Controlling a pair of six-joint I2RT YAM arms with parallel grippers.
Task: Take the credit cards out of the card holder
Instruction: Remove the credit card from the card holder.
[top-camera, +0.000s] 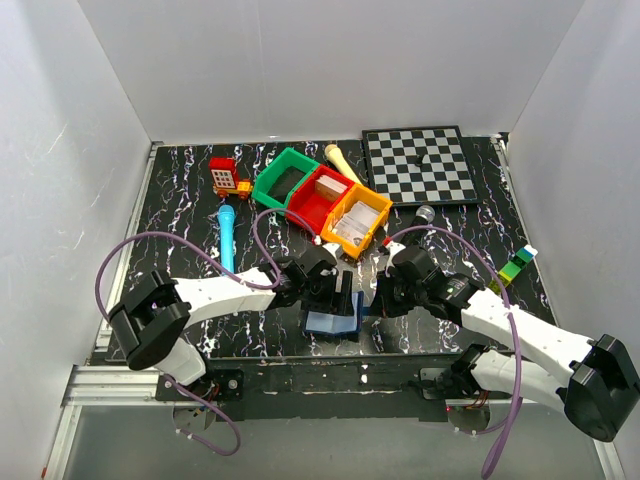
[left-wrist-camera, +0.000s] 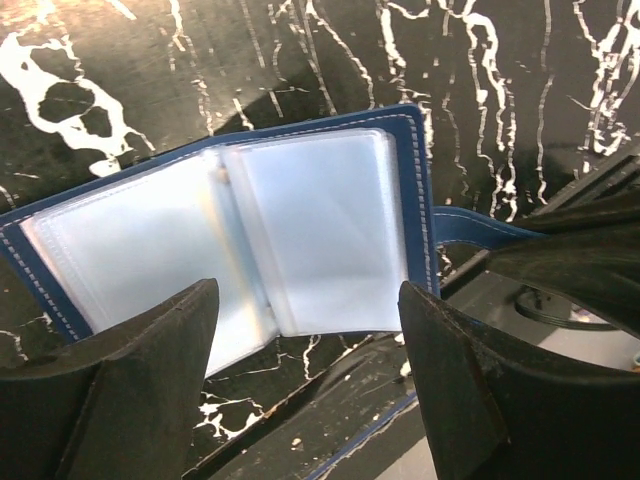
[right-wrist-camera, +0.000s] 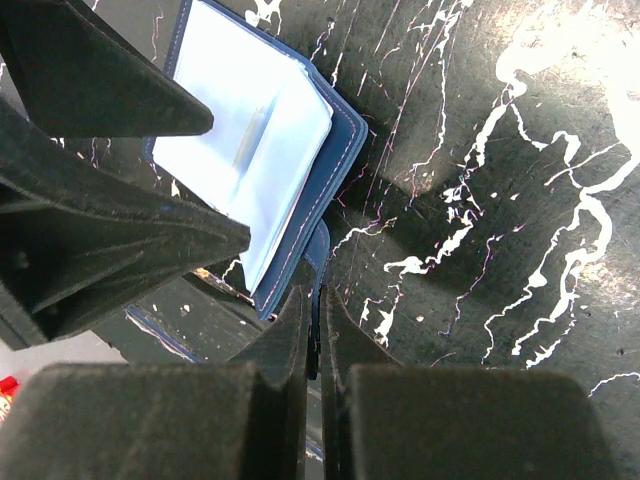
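The card holder (top-camera: 332, 322) lies open at the table's near edge, dark blue outside with pale plastic sleeves (left-wrist-camera: 300, 240) facing up. I cannot make out credit cards in the sleeves. My left gripper (left-wrist-camera: 305, 300) hangs open just over the holder's near edge, one finger (left-wrist-camera: 150, 370) on each side, with nothing between them. My right gripper (right-wrist-camera: 314, 300) is shut on the holder's blue closing strap (right-wrist-camera: 318, 245), which sticks out from the holder's right side (left-wrist-camera: 470, 225). In the top view both grippers meet over the holder, left (top-camera: 345, 295) and right (top-camera: 378, 300).
Green (top-camera: 285, 180), red (top-camera: 318, 198) and orange (top-camera: 358, 218) bins stand in a row behind the grippers. A chessboard (top-camera: 420, 165) lies at the back right. A blue marker (top-camera: 228, 240), a red toy (top-camera: 224, 175) and a green-yellow block stack (top-camera: 515, 268) lie around.
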